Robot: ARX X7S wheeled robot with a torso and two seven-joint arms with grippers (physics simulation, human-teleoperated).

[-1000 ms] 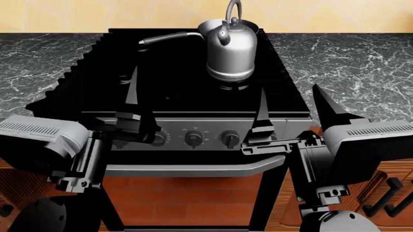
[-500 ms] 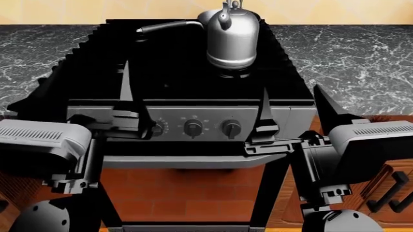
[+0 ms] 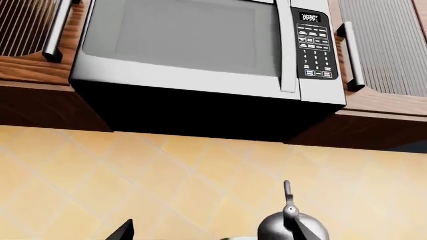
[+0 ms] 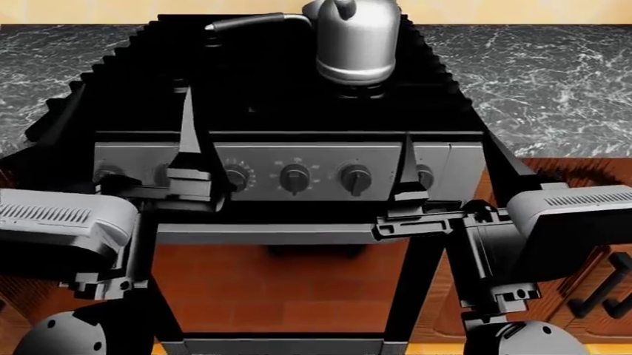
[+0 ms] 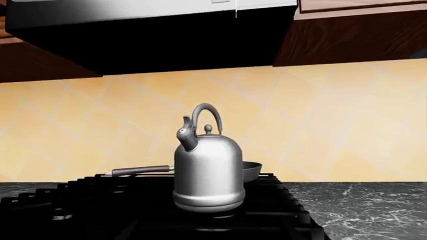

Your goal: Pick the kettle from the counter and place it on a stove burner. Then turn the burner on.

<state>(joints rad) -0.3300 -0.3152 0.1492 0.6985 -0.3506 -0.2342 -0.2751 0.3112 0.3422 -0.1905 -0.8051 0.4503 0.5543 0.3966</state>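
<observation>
The silver-grey kettle point(image 4: 357, 41) stands upright on the front right stove burner point(image 4: 359, 90), free of both grippers. It also shows in the right wrist view point(image 5: 207, 175) and, partly, in the left wrist view point(image 3: 293, 227). My left gripper point(image 4: 129, 100) is open and empty, held in front of the left end of the stove's control panel. My right gripper point(image 4: 449, 144) is open and empty in front of the panel's right end. The marble-look counter point(image 4: 553, 74) lies on both sides of the stove.
A dark frying pan with a long handle point(image 4: 251, 22) sits behind the kettle. Round control knobs point(image 4: 295, 177) line the stove front above the oven door handle point(image 4: 266, 233). A microwave point(image 3: 187, 45) and wooden cabinets hang above. Cabinet handles point(image 4: 602, 296) are at the lower right.
The head view has shifted downward, so the stove and kettle sit higher in the picture and more of the oven front shows. The kettle has stayed on its burner. Both grippers remain open.
</observation>
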